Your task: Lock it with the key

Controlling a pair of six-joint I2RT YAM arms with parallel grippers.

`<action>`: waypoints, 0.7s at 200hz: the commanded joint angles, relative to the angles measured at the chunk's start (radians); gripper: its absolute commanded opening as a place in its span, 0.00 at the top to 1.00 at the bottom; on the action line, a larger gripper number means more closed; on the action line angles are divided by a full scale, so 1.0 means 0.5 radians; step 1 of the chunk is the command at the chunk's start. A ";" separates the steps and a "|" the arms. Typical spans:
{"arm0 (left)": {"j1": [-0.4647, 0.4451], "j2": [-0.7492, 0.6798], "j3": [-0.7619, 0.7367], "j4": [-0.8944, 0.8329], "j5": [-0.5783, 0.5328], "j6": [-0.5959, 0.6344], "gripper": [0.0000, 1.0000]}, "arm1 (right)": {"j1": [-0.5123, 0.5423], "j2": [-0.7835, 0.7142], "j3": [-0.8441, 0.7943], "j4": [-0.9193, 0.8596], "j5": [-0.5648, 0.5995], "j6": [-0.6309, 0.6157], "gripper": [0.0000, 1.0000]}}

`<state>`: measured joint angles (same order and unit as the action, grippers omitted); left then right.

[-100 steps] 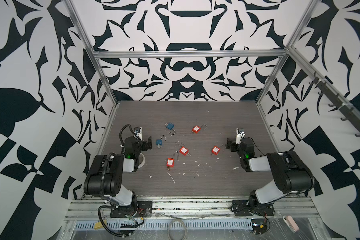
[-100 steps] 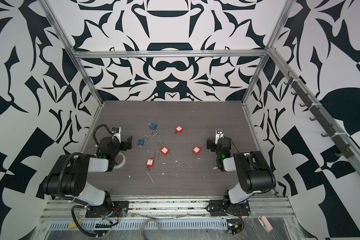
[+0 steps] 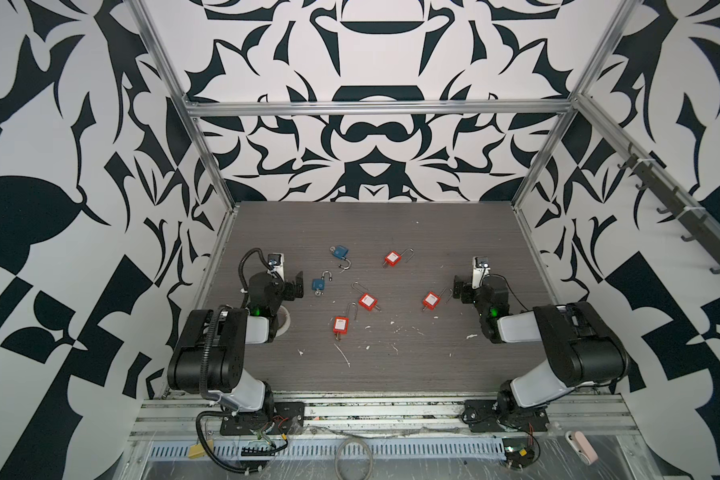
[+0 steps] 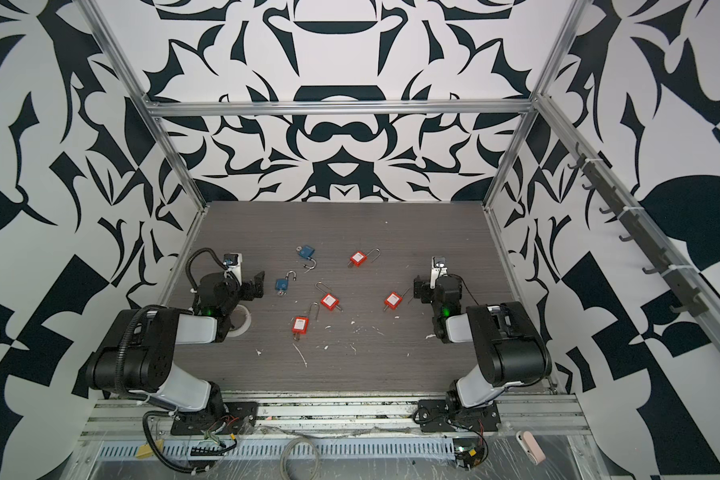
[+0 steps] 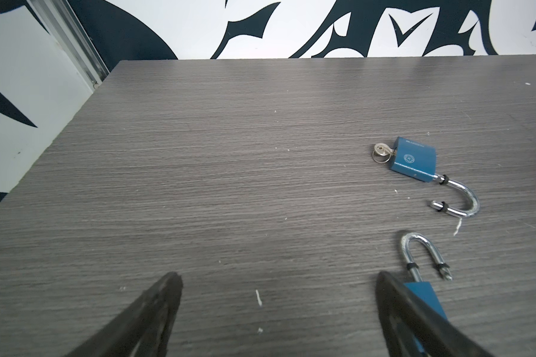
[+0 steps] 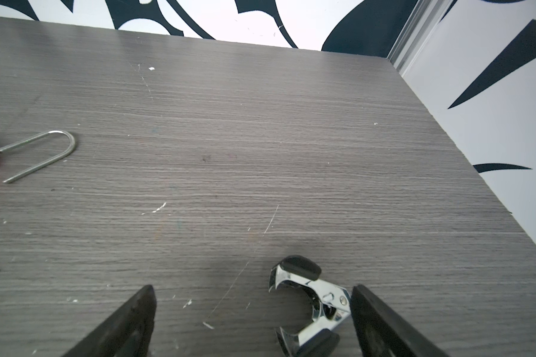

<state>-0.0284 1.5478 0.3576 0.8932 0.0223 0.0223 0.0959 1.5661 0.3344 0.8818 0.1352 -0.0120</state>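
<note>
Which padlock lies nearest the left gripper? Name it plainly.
The blue padlock with its shackle pointing toward the back wall, just beside the open left gripper. The other blue padlock lies farther back; the red padlocks lie farther right.

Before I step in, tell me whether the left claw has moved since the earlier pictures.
No. In a top view the left claw keeps the same small gap to the nearer blue padlock, which lies where it did.

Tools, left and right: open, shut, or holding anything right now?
Left tool: open, holding nothing.
Right tool: open, holding nothing; a staple remover lies on the table between its fingers, not gripped.
</note>
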 commanded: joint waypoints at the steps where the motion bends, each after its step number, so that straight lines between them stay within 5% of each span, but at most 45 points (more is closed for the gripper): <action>1: -0.004 0.027 0.041 0.020 -0.002 -0.016 0.01 | 0.008 -0.023 0.043 0.057 0.024 -0.016 0.00; 111: -0.002 0.032 0.035 0.038 -0.012 -0.026 0.01 | 0.007 -0.025 0.030 0.078 0.030 -0.026 0.00; 140: -0.010 0.025 0.014 0.078 0.003 -0.026 0.01 | 0.007 -0.037 -0.059 0.229 -0.154 -0.095 0.01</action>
<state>-0.0284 1.5490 0.3576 0.8951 0.0216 0.0219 0.0959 1.5661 0.3309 0.8986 0.1177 -0.0257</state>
